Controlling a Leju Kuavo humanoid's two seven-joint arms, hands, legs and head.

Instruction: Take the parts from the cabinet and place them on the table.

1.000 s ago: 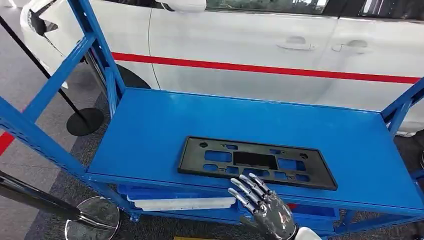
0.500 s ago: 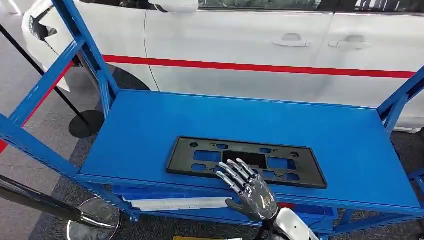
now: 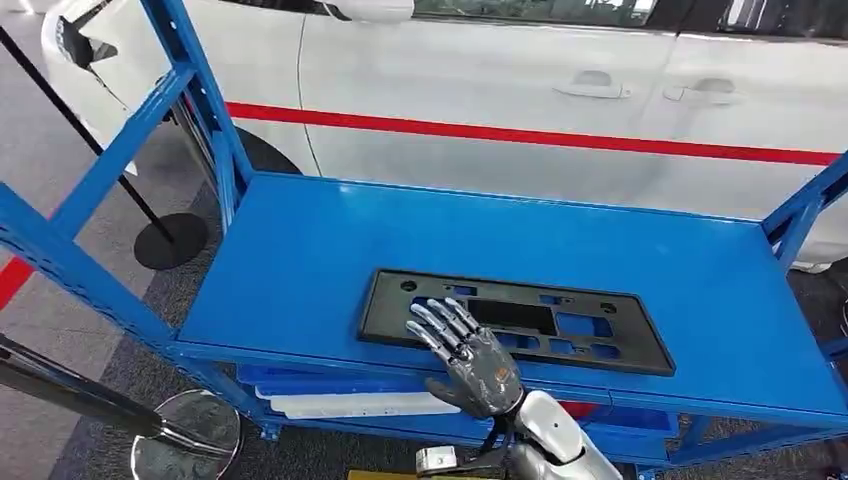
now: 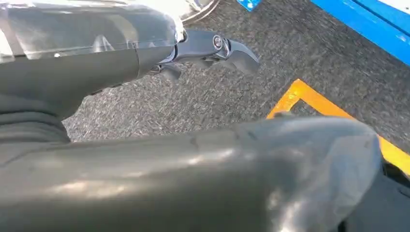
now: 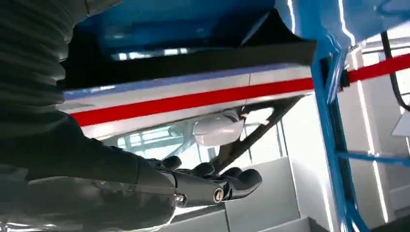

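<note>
Blue steel shelving [image 3: 300, 240] stands in front of a white car [image 3: 560, 90] with a red barrier belt stretched in front of it, and on its top shelf, toward the near edge, lies the part to be fetched: a flat black plastic plate [image 3: 580, 325] with rectangular cut-outs, lying level and roughly parallel to the shelf's front lip. The right hand [image 3: 468, 355] rises from below that lip with its fingers [image 3: 436, 322] spread apart and reaching over the plate's near left portion; it holds nothing, and whether the fingertips touch the plastic cannot be told. The left hand [image 4: 212, 48] hangs low over grey carpet beside a yellow floor line [image 4: 309, 96], empty, its fingers loosely extended. On the shelf beneath, white and blue flat pieces [image 3: 360, 405] are stacked, and a black stanchion base [image 3: 170, 242] stands on the floor to the left. The step in hand looks like the reach for the plate. Since it lies flat, the next move probably calls for drawing it toward the lip so the fingers can close over its near edge, then lifting it level.
</note>
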